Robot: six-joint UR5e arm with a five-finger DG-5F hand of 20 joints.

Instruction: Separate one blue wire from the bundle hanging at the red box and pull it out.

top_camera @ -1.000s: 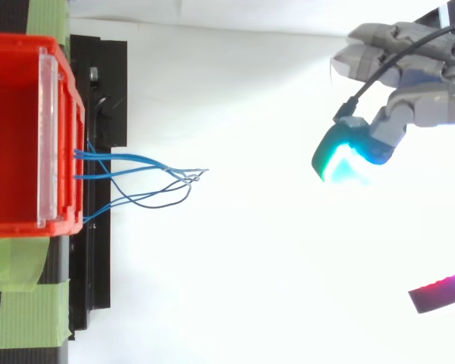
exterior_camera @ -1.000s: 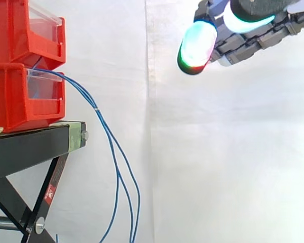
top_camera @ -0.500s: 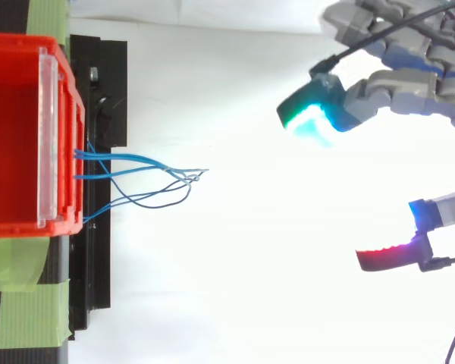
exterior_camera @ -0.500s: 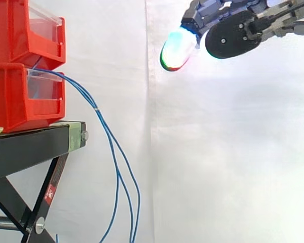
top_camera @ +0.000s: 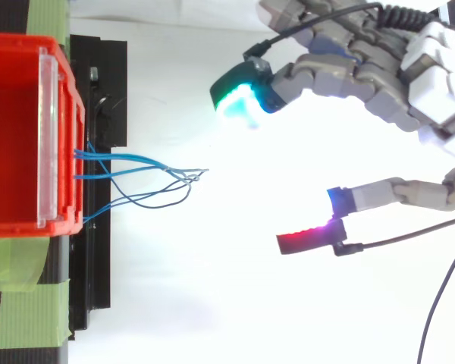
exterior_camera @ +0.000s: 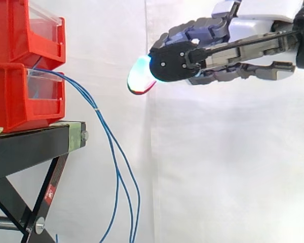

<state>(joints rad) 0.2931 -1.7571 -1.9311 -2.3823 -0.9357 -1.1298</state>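
Observation:
Several thin blue wires (exterior_camera: pixel 109 139) come out of the lower red box (exterior_camera: pixel 20 98) and hang down past the black stand (exterior_camera: pixel 35 144). From above, the blue wires (top_camera: pixel 140 178) fan out from the red box (top_camera: pixel 23 129) toward the right. The hand (exterior_camera: pixel 243 50) reaches in from the right, level with the upper box, its glowing fingertips (exterior_camera: pixel 140 81) a short way right of the wires and not touching them. In the top view the hand (top_camera: pixel 432 76) is open, fingers (top_camera: pixel 239 95) spread apart from the thumb (top_camera: pixel 307 241), nothing held.
A second red box (exterior_camera: pixel 25 30) with a clear front is stacked on the lower one. Green tape (top_camera: pixel 23 299) holds the boxes to the stand. A white curtain (exterior_camera: pixel 218 177) hangs behind everything.
The hand has moved left and down toward the wires, its fingers stretching out level. The wires and boxes have not moved.

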